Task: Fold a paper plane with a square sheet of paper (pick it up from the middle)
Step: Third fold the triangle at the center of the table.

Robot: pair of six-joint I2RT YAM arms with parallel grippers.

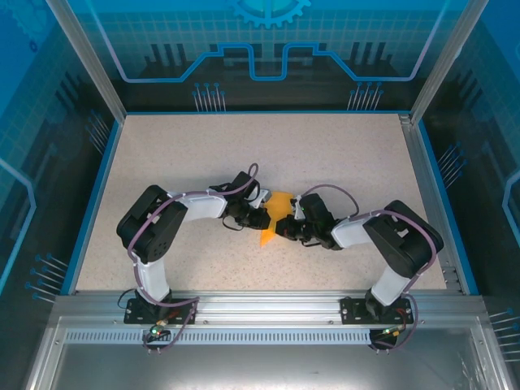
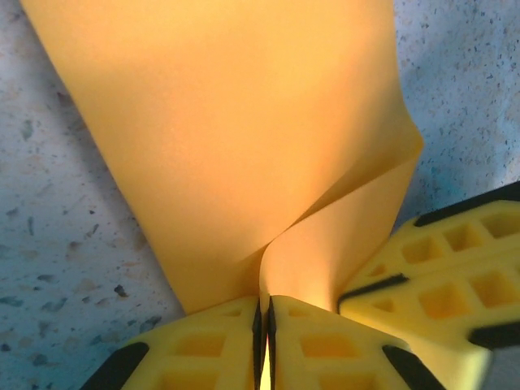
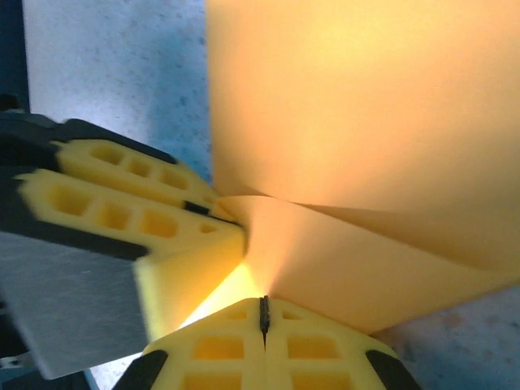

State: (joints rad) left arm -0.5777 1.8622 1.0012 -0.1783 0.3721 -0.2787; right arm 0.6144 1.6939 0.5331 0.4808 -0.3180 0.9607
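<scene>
Partly hidden between wrists, orange paper (image 1: 281,203); left jaws, right jaws both clamp it.

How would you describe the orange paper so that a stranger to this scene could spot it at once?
Find the speckled beige table inside the blue-walled enclosure and look at its middle, where two arms meet. There the left gripper and the right gripper both pinch the sheet of paper with yellow fingers. It is thin, creased and the one orange thing among them.
</scene>
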